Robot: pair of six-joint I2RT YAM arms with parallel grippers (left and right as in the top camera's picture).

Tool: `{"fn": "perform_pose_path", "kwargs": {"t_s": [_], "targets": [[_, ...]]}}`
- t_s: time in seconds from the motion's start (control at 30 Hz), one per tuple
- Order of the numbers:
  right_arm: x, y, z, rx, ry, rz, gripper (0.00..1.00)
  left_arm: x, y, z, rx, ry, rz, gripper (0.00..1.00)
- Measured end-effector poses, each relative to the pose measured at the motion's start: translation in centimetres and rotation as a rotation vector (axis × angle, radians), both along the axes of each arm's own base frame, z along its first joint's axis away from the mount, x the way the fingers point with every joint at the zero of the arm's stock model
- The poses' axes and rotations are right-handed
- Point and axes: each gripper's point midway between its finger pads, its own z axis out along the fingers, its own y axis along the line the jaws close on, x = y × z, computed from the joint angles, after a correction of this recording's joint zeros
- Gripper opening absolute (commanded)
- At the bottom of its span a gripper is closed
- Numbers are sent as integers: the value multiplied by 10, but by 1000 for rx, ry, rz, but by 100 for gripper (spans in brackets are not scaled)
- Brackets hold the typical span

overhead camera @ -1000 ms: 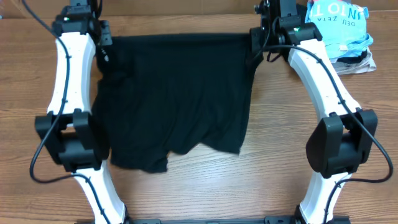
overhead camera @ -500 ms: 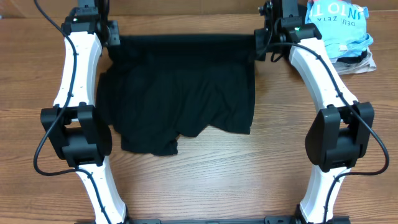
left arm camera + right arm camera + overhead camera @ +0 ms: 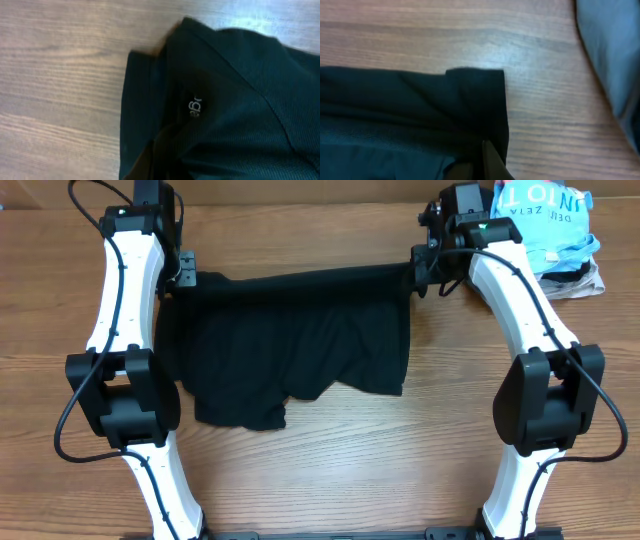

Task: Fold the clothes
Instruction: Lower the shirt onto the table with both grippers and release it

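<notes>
The black T-shirt (image 3: pixel 300 340) lies spread on the wooden table between my arms, its far edge stretched taut and lifted between the grippers. My left gripper (image 3: pixel 186 277) is shut on the shirt's far left corner. My right gripper (image 3: pixel 418 273) is shut on the far right corner. In the left wrist view the black fabric (image 3: pixel 225 110) fills the right side and shows small white lettering; my fingers are hidden under it. In the right wrist view a folded corner of the shirt (image 3: pixel 470 100) sits pinched at my fingertip (image 3: pixel 492 165).
A light blue shirt with dark lettering (image 3: pixel 545 220) lies on folded garments (image 3: pixel 575 280) at the far right corner, close to my right gripper; its edge shows in the right wrist view (image 3: pixel 615 65). The shirt's near hem (image 3: pixel 250 420) is uneven.
Both grippers have pulled the shirt's far edge toward the near side, and the fabric below has bunched and shortened. The shirt has shifted slightly right.
</notes>
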Motion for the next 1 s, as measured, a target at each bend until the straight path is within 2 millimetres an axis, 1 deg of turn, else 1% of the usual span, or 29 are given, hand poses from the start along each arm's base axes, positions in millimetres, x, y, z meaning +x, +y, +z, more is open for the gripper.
{"fn": "perform_pose_path", "kwargs": {"t_s": [0.17,0.3,0.33,0.37,0.4,0.43,0.47,0.5,0.53,0.57,0.6,0.67,0.73,0.8,0.83,0.9,0.97,1.0], "targets": [[-17,1,-23,13,74,5,4,-19,-2,-3,-8,79,0,4],[-27,4,-39,32,112,10,4,-24,-2,-5,-10,99,7,4],[-30,5,-43,36,121,11,5,-25,-2,-6,-10,103,7,4],[-32,5,-46,40,130,11,11,-26,-2,-8,-11,109,10,5],[-35,5,-50,43,140,9,24,-28,-2,-12,-12,118,12,10],[-37,5,-52,46,148,5,40,-30,-2,-16,-13,129,12,23],[-38,4,-54,46,153,0,52,-33,-2,-21,-13,141,13,46],[-39,3,-56,45,158,-2,58,-35,-2,-26,-14,151,19,64],[-39,1,-56,43,160,-7,68,-38,-1,-31,-16,160,26,82],[-38,-2,-56,42,156,-14,73,-41,0,-36,-17,172,29,95],[-37,-5,-56,40,152,-21,75,-44,1,-41,-18,187,32,100],[-37,-8,-56,40,157,-27,76,-51,3,-47,-20,210,42,100],[-44,-11,-56,40,189,-32,76,-52,4,-48,-21,216,42,100],[-49,-12,-49,47,217,-35,76,-54,5,-42,-23,226,48,100],[-49,-11,-42,55,223,-35,76,-53,5,-38,-27,223,48,100],[-46,-9,-22,74,215,-33,76,-50,4,-19,-45,205,50,100],[-40,-7,7,98,184,-29,76,-42,3,9,-57,157,49,100],[-38,-6,24,106,161,-27,76,-38,2,25,-61,122,48,100]]}}
